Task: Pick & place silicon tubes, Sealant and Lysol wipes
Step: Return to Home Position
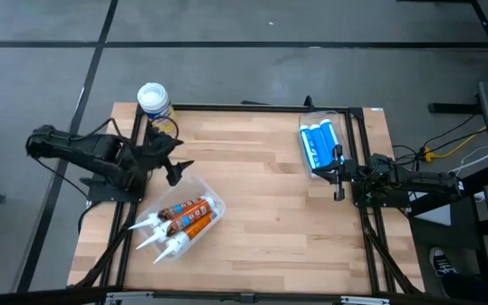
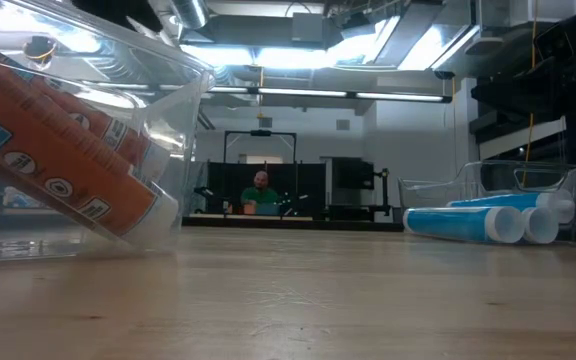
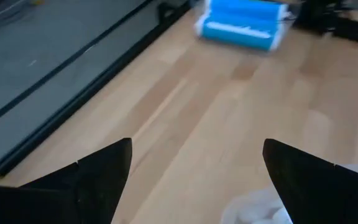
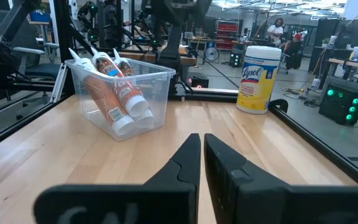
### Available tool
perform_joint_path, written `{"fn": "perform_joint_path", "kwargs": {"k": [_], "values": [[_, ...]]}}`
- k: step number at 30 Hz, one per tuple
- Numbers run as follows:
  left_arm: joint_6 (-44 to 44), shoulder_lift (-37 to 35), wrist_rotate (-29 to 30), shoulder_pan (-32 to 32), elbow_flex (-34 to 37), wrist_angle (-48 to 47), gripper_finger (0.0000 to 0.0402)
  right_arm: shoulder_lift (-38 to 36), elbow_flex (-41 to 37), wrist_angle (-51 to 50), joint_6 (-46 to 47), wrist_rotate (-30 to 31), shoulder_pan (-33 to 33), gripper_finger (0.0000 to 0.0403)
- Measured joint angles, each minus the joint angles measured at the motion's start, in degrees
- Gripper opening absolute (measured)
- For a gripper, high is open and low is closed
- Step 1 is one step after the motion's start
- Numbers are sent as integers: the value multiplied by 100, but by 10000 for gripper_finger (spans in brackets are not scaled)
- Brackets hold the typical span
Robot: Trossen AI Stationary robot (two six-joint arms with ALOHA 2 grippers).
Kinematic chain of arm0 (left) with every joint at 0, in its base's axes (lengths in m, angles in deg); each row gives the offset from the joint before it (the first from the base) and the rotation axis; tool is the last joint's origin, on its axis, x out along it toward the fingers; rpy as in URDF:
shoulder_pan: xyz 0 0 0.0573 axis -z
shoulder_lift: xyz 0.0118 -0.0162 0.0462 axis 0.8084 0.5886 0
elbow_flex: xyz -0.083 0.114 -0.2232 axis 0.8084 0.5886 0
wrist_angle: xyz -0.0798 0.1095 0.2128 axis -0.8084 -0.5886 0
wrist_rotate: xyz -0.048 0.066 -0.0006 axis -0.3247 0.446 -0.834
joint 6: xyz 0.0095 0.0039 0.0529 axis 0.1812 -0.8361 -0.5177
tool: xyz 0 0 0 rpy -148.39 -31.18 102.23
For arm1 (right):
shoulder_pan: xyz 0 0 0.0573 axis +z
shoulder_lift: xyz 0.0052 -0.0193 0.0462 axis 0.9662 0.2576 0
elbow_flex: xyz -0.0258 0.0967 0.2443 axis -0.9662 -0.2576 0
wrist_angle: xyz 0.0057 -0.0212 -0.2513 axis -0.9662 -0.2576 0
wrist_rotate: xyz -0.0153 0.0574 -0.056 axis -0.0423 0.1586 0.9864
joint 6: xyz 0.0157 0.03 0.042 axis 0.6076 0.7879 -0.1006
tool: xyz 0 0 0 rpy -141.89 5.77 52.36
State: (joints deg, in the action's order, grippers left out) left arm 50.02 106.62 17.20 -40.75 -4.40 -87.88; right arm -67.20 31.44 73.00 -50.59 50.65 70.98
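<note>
Left gripper [image 1: 176, 172], spread, hung beside the clear container [image 1: 200, 188]; best lift straight off it. Right gripper [image 1: 339, 174], pressed together, sat well apart.

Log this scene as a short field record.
Lysol wipes: upright, table corner, top left in the high view
Orange sealant tubes: inside transparent container, nozzles sticking out
Blue tubes: lying in clear bin at right edge
Left gripper: open, empty, beside the transparent container
Right gripper: shut, empty, beside the clear bin
</note>
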Motion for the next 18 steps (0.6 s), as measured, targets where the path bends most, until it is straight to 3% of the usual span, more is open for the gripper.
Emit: {"fn": "perform_joint_path", "kwargs": {"k": [5, 7, 11, 18], "values": [[-1581, -572, -1444, -703, 1146, 2002, 358, -1, 0, -2, 0, 0, 0, 25], [-1819, -753, -1822, -1002, 1622, 2926, 357, 0, 0, 0, 0, 0, 1, 25], [-2130, -1023, -2106, -1544, 2428, 4412, 358, -1, 1, -2, 0, 0, -1, 25], [-2241, -1181, -2113, -2072, 3579, 6380, 358, 0, 0, -1, 0, 0, 1, 25]]}}
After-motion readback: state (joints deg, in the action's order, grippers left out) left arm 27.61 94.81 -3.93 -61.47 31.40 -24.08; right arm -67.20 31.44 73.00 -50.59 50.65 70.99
